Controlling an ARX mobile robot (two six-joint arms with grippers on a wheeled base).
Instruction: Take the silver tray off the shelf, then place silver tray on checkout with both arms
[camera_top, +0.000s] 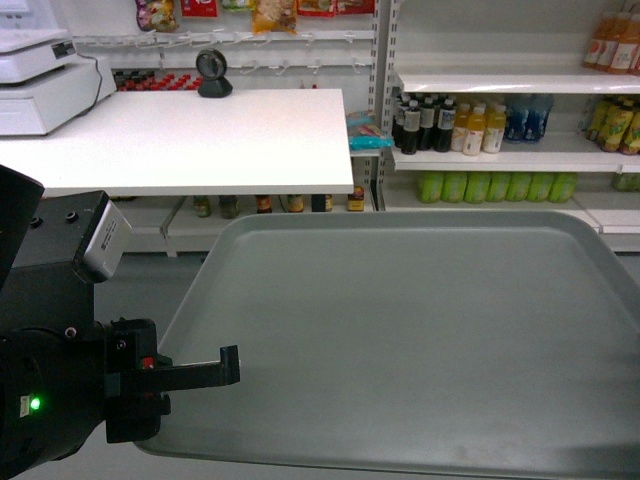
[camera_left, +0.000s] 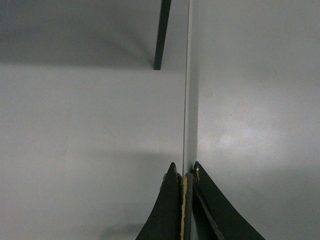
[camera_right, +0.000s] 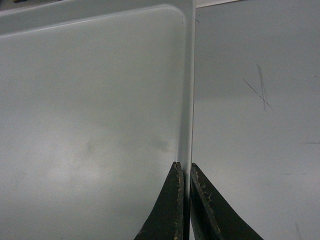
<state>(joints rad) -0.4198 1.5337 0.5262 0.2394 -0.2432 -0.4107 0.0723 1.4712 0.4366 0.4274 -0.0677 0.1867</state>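
1. Tray (camera_top: 420, 340) hangs in the air, off the shelf, pinched at its left rim by the left gripper (camera_left: 183, 172), at its right rim by the right gripper (camera_right: 184, 169).
2. Carrying step: counter (camera_top: 180, 140) lies ahead-left; next, a level swing over it.

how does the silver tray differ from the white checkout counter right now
The silver tray is matte grey-green with a low raised rim and rounded corners; the checkout is plain white with squarer corners. The tray lies bare, pinched at its edges by the left gripper and right gripper; the checkout carries a black scanner. Both are broad and flat.
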